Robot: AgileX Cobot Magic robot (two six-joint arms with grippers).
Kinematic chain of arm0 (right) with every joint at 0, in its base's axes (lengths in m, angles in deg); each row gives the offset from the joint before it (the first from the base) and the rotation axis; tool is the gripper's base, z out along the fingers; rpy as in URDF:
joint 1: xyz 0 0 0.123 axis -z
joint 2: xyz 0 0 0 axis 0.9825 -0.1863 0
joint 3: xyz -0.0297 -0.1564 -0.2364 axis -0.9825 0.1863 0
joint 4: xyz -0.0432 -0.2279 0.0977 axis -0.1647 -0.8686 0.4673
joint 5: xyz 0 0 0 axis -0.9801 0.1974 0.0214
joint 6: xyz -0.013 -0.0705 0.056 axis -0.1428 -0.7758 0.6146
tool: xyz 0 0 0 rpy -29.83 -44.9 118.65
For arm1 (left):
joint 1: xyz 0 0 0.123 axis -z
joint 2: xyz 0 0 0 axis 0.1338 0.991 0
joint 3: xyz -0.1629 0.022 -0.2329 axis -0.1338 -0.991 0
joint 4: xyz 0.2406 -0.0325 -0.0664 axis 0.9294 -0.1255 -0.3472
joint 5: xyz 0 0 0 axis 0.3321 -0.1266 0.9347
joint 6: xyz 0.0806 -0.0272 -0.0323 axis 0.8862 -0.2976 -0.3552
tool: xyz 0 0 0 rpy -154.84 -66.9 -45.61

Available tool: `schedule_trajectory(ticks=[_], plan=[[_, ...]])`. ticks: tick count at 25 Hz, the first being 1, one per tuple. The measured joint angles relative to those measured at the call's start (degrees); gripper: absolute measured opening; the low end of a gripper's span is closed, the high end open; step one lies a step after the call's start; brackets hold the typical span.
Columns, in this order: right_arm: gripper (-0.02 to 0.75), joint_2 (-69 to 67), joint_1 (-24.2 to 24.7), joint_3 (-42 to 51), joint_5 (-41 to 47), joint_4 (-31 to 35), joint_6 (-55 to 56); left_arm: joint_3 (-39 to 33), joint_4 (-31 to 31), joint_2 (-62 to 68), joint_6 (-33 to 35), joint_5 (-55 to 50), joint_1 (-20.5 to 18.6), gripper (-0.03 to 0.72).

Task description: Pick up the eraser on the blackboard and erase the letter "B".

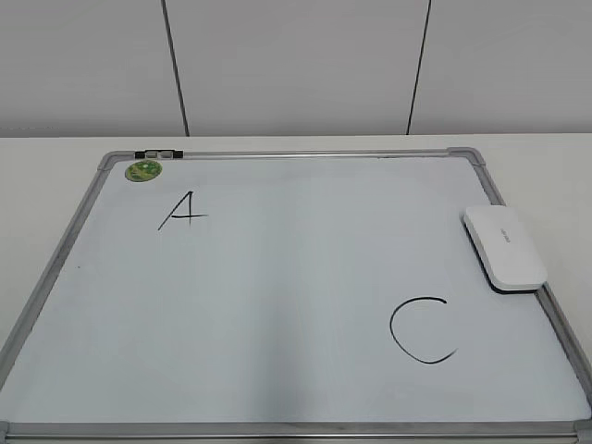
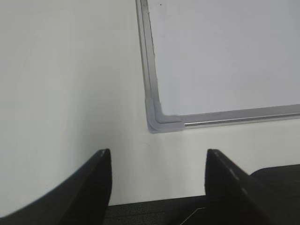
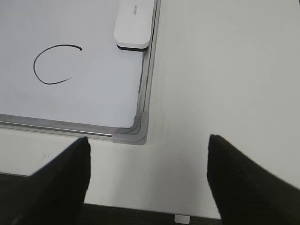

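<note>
Pale wall panels with dark seams stand behind a cream-white bench [image 1: 305, 144], on which the blackboard [image 1: 287, 165] lies flat: a white dry-erase sheet in a silver-grey metal frame with grey corner caps. On its surface a black hand-drawn "A" [image 1: 183, 211] sits toward the far left and a black "C" [image 1: 422, 330] toward the near right; no "B" shows anywhere on the board, and the middle is plain white. A small round green magnet [image 1: 143, 170] sits in the far left corner, just beside a dark clip [image 1: 158, 153] on the frame.

The eraser [image 1: 504, 246] is a flat white rounded-rectangle block with faint grey print on top and a dark underside showing at its near edge. It lies on the board's right side, resting against or partly over the right frame rail, beyond the "C".

Left pincer [image 2: 157, 185] hangs over bare bench near the board's near left corner, jaws apart. Right pincer [image 3: 147, 180] hangs by the near right corner, jaws apart too, holding nothing.
</note>
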Motion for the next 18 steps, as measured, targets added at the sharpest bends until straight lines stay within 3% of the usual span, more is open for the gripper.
schedule_trajectory(ticks=[18], plan=[[0.594, 1.89, 1.62, 0.0, 0.0, 0.0, 0.05, 0.0, 0.0, -5.12, 0.0, 0.22, -0.49, 0.385]])
